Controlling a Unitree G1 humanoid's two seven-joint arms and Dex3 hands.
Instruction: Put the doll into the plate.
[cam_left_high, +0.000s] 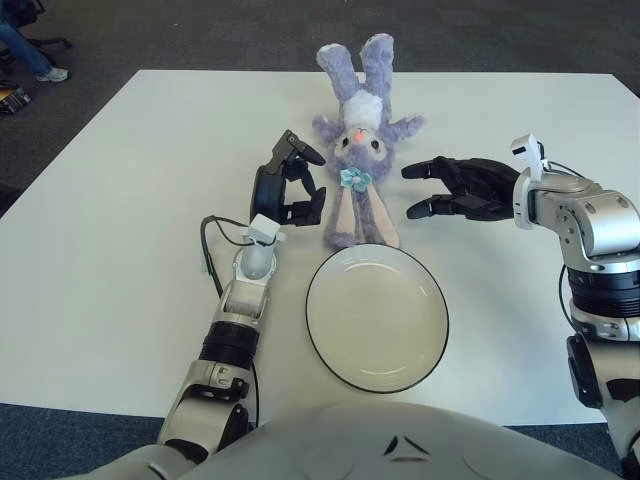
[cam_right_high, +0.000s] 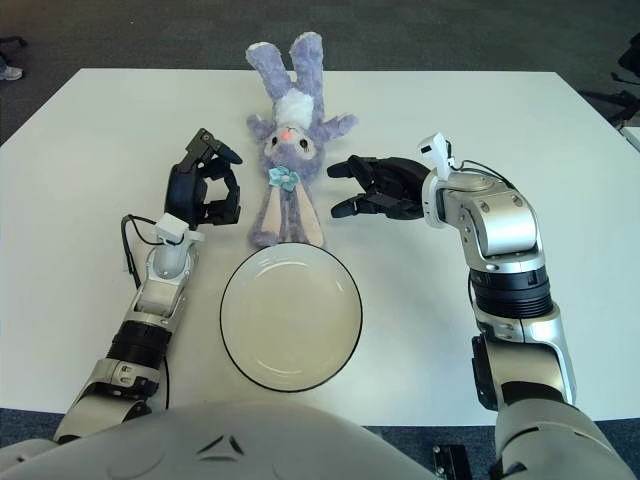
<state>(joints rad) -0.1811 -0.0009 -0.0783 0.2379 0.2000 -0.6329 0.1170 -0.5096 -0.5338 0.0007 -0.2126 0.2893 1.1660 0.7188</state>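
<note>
On the white table (cam_left_high: 120, 200) lies the doll (cam_left_high: 358, 150), a purple plush rabbit. It lies flat on its back with its feet toward the far edge and its long ears pointing toward the robot. On its head there is a small blue bow. The tips of the ears reach the far rim of the plate (cam_left_high: 376, 316) or are just beside it; the two views do not show whether they touch. The plate is round, cream coloured with a dark rim, and nothing is in it. It stands near the robot's body, between the two arms.

At the left of the doll, the left hand (cam_left_high: 285, 185) is raised upright. Its fingers are bent but apart and they hold nothing. It is close to the doll's side but does not touch it.

At the right of the doll, the right hand (cam_left_high: 455, 188) points sideways toward the doll. Its fingers are spread and hold nothing. A small gap separates the fingertips from the plush body.
</note>
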